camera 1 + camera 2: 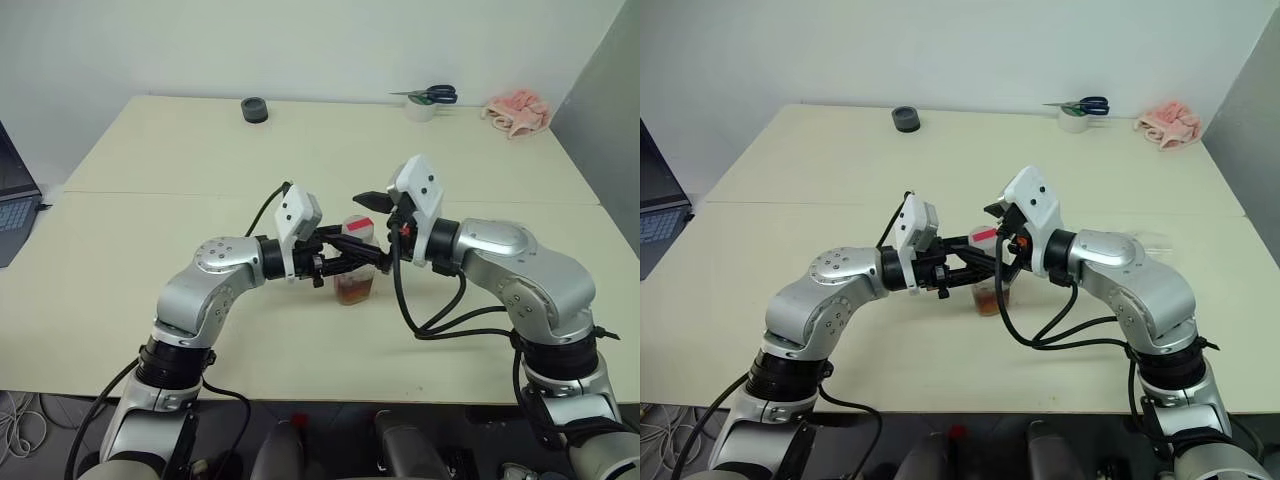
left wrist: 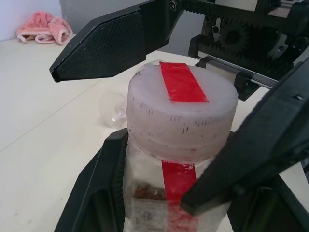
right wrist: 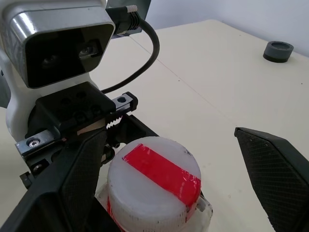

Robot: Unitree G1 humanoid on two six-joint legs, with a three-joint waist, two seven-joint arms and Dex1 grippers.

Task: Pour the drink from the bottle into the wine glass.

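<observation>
- The bottle (image 1: 355, 268) stands upright near the middle of the cream table (image 1: 180, 170), between the two arms, with amber drink (image 1: 353, 290) filling only its lower part.
- Its cap (image 2: 182, 112) looks whitish with a red strip of tape across the top — a matching red strip runs down the bottle's side.
- The left gripper (image 1: 352, 252) reaches in level from the left and is clamped on the bottle's body just below the cap; in the left wrist view a black finger (image 2: 104, 186) hugs each side of the bottle.
- The right gripper (image 3: 174, 164) comes in from the right at cap height with its fingers spread wide — one black pad (image 3: 77, 181) on each side of the cap, neither touching it.
- The wine glass (image 2: 115, 108) shows past the bottle in the left wrist view as a clear rounded shape on the table; whether it stands or lies, I cannot tell.
- At the far edge sit a dark round roll (image 1: 255, 109), blue-handled scissors (image 1: 432, 95) resting on a white roll of tape (image 1: 420, 110), and a pink cloth (image 1: 516, 112) in the far right corner.
- A laptop (image 1: 12, 200) shows at the left edge.
</observation>
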